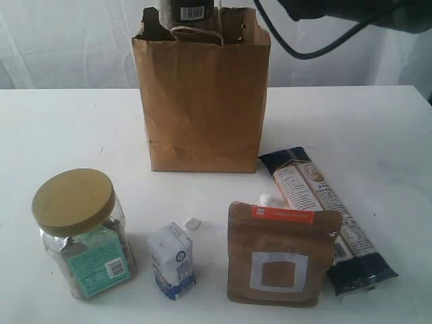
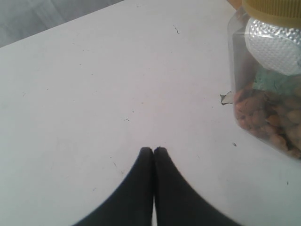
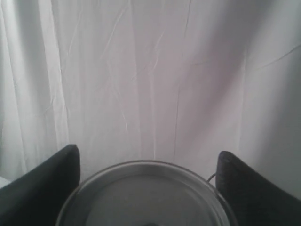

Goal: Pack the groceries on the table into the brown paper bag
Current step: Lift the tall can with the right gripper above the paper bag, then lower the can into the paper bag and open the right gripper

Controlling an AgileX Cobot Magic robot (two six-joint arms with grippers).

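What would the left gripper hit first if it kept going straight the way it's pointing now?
Probably nothing close. The left gripper, shut, points across bare table. The clear jar stands off to one side of that line, so it likely passes it, though depth is hard to judge.

Plain brown bag [image 1: 202, 101]. Clear jar [image 1: 84, 236], tan lid, teal label. White-and-blue carton [image 1: 173, 262]. Brown pouch [image 1: 280, 256], white square outline, orange strip. Dark navy packet [image 1: 324, 202], tan panel. Silver can [image 3: 146, 197]. White surface [image 1: 54, 128], dark specks.

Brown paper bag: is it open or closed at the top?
Open. The brown paper bag stands upright on the table, mouth spread, with the pull-tab can at its opening.
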